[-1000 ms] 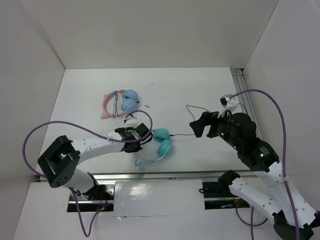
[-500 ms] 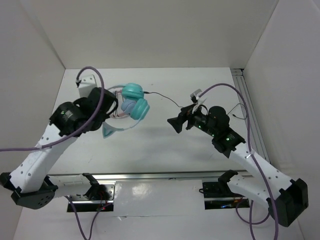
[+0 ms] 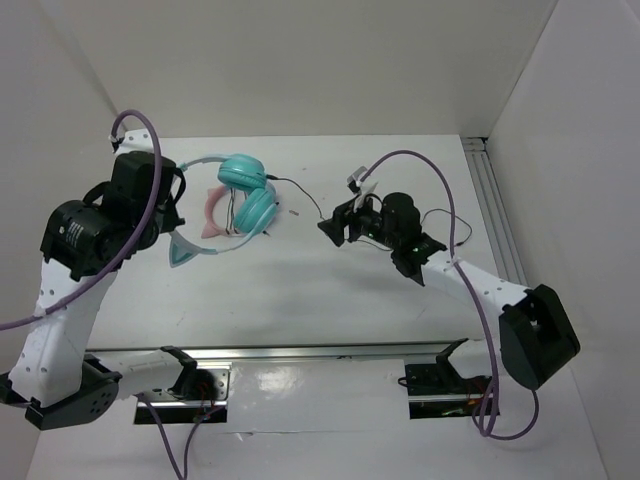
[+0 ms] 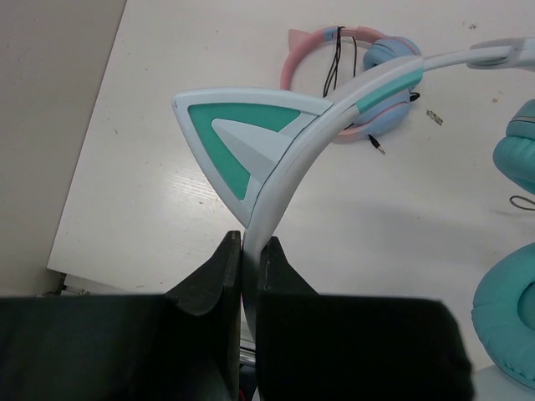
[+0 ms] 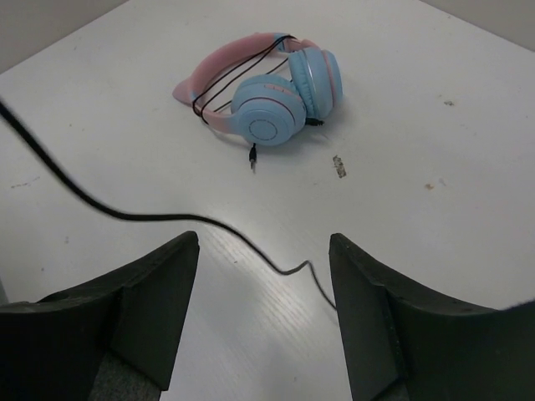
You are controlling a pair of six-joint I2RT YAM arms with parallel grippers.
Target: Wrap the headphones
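Note:
The teal headphones point(image 3: 248, 192) hang in the air over the back left of the table. My left gripper point(image 3: 176, 212) is shut on their white-and-teal headband point(image 4: 284, 180), just below a cat ear point(image 4: 242, 142). The teal earcups point(image 4: 512, 326) show at the right of the left wrist view. The thin black cable point(image 3: 300, 198) runs from the earcups to my right gripper point(image 3: 328, 228), then on to the right. My right gripper point(image 5: 263, 276) is open, well above the table, and the cable point(image 5: 125, 215) passes between its jaws without being held.
The pink-banded headphones with light blue earcups point(image 5: 267, 92) lie on the table under the raised teal ones, partly hidden in the top view point(image 3: 212, 208). A small scrap point(image 3: 295, 212) lies beside them. White walls enclose the table; a metal rail point(image 3: 488, 185) runs along the right side.
My left arm has lifted the teal headphones off the table's middle and carried them back and left, over the pink ones. My right gripper has moved left along the trailing cable.

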